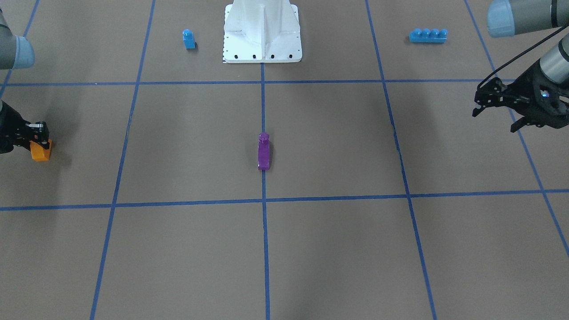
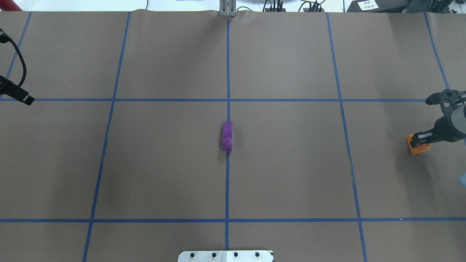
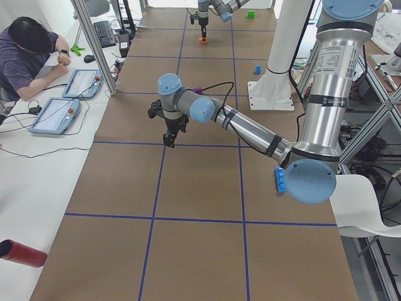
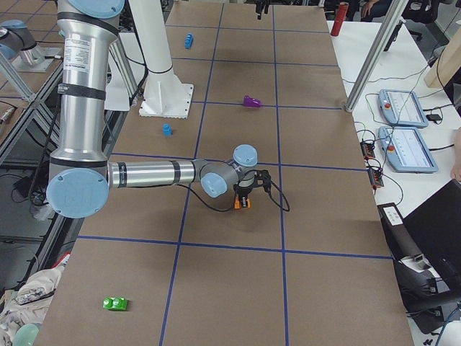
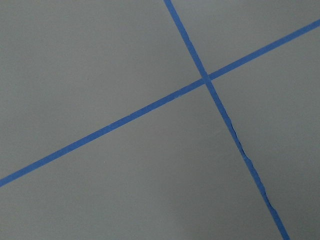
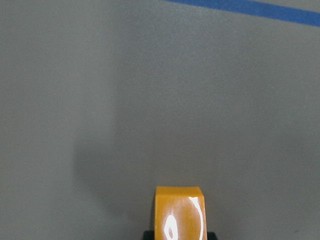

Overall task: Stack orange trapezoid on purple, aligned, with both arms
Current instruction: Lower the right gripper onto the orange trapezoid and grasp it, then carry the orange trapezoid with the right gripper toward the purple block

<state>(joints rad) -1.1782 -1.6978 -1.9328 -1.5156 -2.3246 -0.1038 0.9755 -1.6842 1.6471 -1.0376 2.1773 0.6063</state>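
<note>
The purple brick (image 1: 263, 152) lies on its side on the centre tape line, also seen in the overhead view (image 2: 227, 136). My right gripper (image 1: 39, 138) is shut on the orange trapezoid (image 1: 41, 151) at the table's right end, low over the surface; it also shows in the overhead view (image 2: 419, 147) and at the bottom of the right wrist view (image 6: 179, 212). I cannot tell whether it touches the table. My left gripper (image 1: 495, 119) hangs open and empty above the table's left end, far from both bricks.
A small blue single-stud brick (image 1: 189, 39) and a long blue four-stud brick (image 1: 428, 35) sit either side of the white robot base (image 1: 262, 51). A green brick (image 4: 114, 303) lies by the right end. An operator (image 3: 28, 56) sits beside the table.
</note>
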